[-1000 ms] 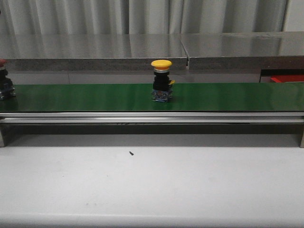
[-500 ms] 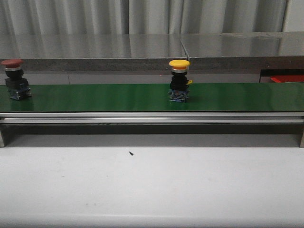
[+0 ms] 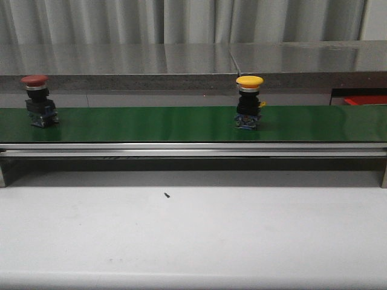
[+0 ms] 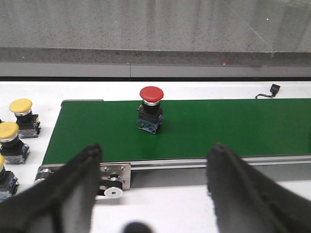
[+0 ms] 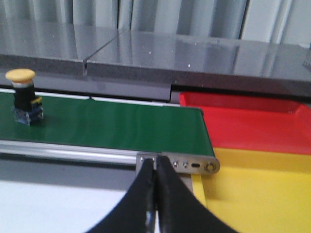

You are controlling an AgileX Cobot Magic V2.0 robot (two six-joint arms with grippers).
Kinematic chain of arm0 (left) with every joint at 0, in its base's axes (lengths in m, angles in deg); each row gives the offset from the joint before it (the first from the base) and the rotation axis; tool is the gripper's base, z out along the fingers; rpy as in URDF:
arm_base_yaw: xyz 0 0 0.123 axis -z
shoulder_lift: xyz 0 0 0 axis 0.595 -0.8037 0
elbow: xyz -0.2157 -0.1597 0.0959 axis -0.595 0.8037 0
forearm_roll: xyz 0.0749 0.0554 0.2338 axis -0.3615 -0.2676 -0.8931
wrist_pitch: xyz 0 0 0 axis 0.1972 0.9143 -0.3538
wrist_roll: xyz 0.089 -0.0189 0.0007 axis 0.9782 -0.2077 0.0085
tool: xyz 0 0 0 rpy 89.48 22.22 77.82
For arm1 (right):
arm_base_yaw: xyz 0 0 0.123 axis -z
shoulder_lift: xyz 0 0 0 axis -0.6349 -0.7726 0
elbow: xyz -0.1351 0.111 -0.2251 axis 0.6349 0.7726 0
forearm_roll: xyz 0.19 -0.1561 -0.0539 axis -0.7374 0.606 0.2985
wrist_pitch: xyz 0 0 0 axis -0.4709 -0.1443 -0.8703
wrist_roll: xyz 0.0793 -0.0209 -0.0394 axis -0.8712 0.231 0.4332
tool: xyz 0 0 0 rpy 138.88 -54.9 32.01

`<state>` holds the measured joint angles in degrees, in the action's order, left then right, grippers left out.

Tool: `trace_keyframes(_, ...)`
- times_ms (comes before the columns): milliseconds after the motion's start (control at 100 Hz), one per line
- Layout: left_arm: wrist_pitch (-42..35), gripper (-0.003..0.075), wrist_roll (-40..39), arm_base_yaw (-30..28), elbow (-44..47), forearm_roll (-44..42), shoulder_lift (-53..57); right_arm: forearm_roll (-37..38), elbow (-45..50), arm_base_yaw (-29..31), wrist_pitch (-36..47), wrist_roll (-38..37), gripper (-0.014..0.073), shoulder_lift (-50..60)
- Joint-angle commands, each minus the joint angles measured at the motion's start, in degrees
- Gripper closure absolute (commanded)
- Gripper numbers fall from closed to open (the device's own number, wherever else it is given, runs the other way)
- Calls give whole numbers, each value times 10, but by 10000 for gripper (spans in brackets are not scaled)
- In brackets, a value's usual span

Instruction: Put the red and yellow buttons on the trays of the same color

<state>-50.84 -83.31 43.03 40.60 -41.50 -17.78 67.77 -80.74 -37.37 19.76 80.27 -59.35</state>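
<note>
A red button (image 3: 34,80) rides the green belt (image 3: 151,124) at its left end, and a yellow button (image 3: 250,81) stands on the belt right of centre. In the left wrist view the red button (image 4: 151,94) stands on the belt beyond my left gripper (image 4: 155,148), which is open and holds nothing. My right gripper (image 5: 155,160) is shut and empty, hanging in front of the belt's end. The yellow button (image 5: 20,75) shows far along the belt from it. A red tray (image 5: 252,124) and a yellow tray (image 5: 262,194) lie just past the belt's end. Neither gripper shows in the front view.
Three spare yellow buttons (image 4: 20,105) stand on the white table beside the belt's other end. A small dark speck (image 3: 166,194) lies on the white table in front of the belt. A grey steel counter (image 3: 181,60) runs behind it. The red tray's edge (image 3: 366,99) shows at far right.
Both buttons have travelled to the right along the belt. The red one has come fully into the front view from the left edge. Neither arm appears in the earlier front frames.
</note>
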Motion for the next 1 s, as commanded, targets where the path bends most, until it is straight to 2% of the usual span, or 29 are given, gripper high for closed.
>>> trace_keyframes(0,-50,497,-4,3,-2,10,17,-4,-1,-2,99,0,662,10)
trace_keyframes(110,-50,743,-4,3,0,10,20,-52,-13,-2,125,0,662,10)
trace_keyframes(220,-51,739,-4,3,1,10,20,-115,-54,-2,107,0,662,4)
trace_keyframes(300,-51,739,-4,3,1,10,19,-126,-100,-2,61,0,662,-15)
trace_keyframes(460,-51,739,-4,3,1,10,19,-116,-233,-2,-127,0,662,-107)
trace_keyframes(630,-51,739,-4,3,1,10,19,-113,-404,-2,-356,0,662,-270)
trace_keyframes(700,-51,739,-4,3,1,10,19,-113,-464,-2,-419,0,662,-333)
trace_keyframes(790,-51,739,-4,3,1,10,19,-113,-516,-2,-440,0,662,-398)
trace_keyframes(990,-51,739,-4,3,1,10,19,-120,-558,-2,-397,0,662,-507)
